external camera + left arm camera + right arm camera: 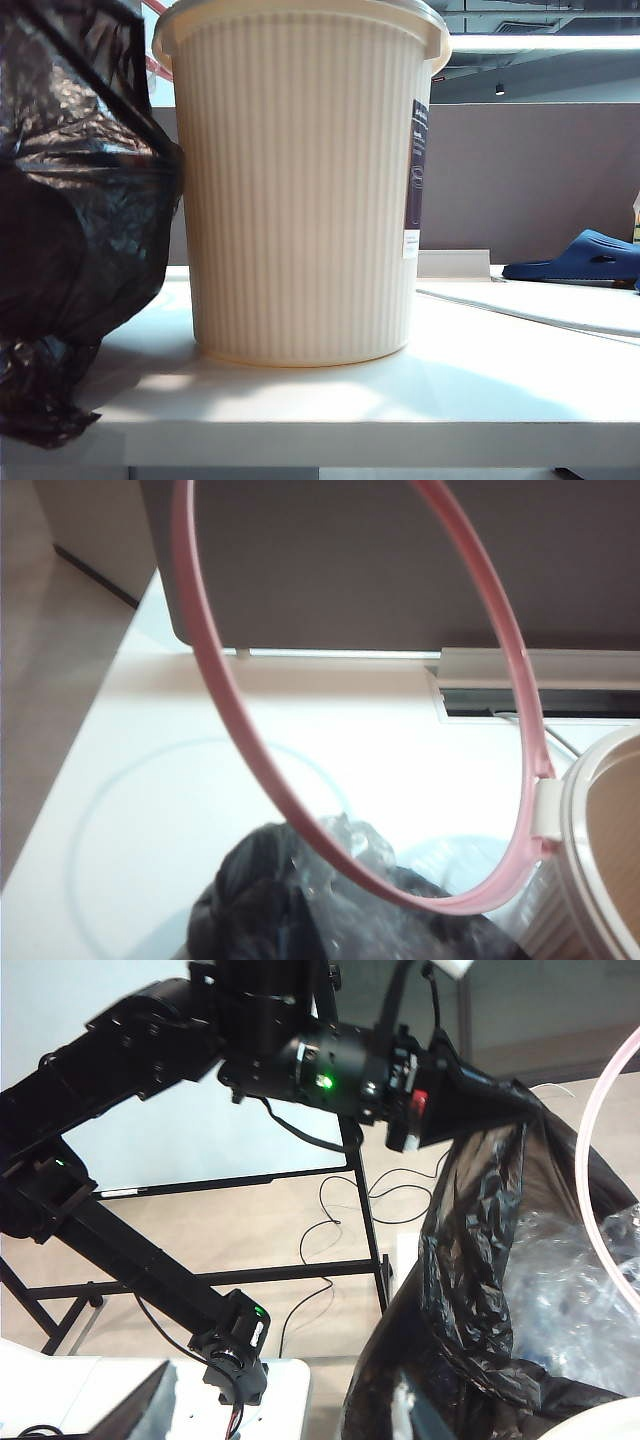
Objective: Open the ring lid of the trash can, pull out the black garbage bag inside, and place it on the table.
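Observation:
The cream ribbed trash can (300,190) stands upright on the white table (450,390). Its pink ring lid (215,690) is swung up, hinged at the can's rim (600,810). The black garbage bag (70,230) is out of the can and hangs against its left side, with its lower end drooping past the table's front edge. In the right wrist view my left gripper (450,1100) is shut on the bag's top (500,1220); in the left wrist view the bag (300,900) hides its jaws. My right gripper (280,1430) is open beside the bag, both dark fingers (135,1410) showing, with nothing between the fingers.
A grey partition (530,170) runs behind the table, with a white cable channel (455,263) at its foot. A blue slipper (590,258) lies at the far right. The left arm's black links (120,1050) and a metal stand (365,1210) are over the floor.

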`<action>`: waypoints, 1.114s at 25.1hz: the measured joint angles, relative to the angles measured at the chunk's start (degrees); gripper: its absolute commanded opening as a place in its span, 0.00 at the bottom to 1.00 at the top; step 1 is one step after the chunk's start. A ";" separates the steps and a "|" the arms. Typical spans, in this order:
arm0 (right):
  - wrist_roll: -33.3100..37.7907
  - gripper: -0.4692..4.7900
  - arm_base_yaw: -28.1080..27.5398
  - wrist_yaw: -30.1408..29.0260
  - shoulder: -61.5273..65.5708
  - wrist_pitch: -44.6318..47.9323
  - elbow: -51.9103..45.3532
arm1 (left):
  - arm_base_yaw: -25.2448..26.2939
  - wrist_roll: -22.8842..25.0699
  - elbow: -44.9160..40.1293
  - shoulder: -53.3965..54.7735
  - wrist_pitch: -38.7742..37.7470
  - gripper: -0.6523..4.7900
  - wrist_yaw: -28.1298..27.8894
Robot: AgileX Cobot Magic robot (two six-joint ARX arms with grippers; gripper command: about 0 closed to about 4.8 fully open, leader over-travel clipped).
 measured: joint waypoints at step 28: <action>-3.13 0.60 4.94 8.07 3.63 -1.77 -0.02 | 3.96 -2.29 -5.55 5.68 7.45 0.11 9.14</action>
